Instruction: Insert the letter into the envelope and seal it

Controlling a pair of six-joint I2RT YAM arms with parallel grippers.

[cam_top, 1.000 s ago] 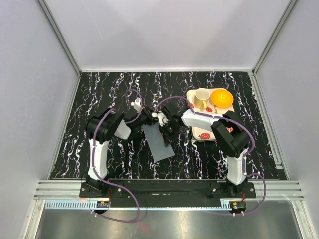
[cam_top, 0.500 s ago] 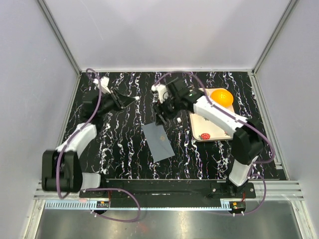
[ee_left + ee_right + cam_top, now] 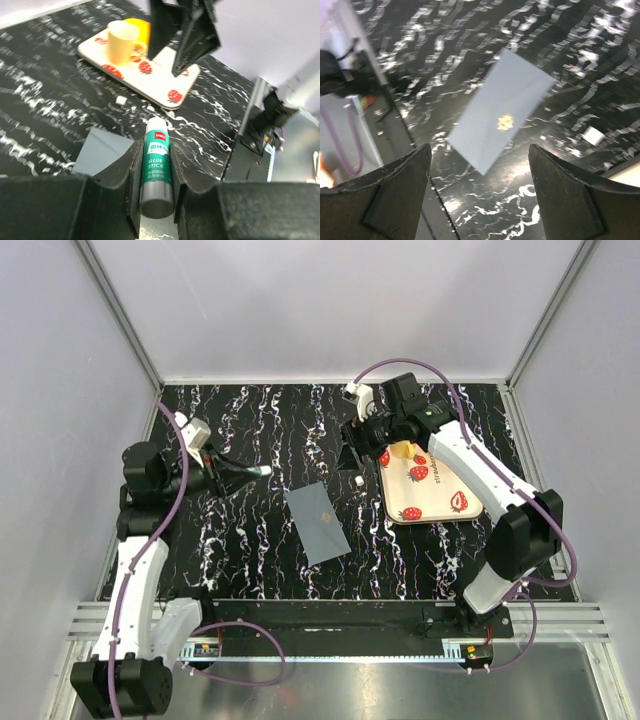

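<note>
From above, we see the envelope [image 3: 317, 525] lying flat and shut near the middle of the table [image 3: 230, 540]. We cannot see the letter; we think it is tucked inside already. The left gripper [image 3: 232, 473] hangs at 10 o'clock from the envelope and pinches a glue stick [image 3: 252, 471], likely held up so the glue smears nothing. The right gripper [image 3: 352, 455] hangs at 1 o'clock, beside the tray [image 3: 440, 502].

From the left wrist, we see both fingers [image 3: 112, 180] pressed on the sides of the glue stick, which points to 12 o'clock. A corner of the envelope shows at 10 o'clock from it. A cup [image 3: 122, 42] stands on the tray further off.

From the right wrist, we see the fingers [image 3: 395, 190] spread wide and holding nothing, with the envelope down between them, not touched. A gold dot [image 3: 505, 121] sits on it, so we think it is sealed. A white bit [image 3: 593, 135] lies at 3 o'clock; we cannot tell what it is.
</note>
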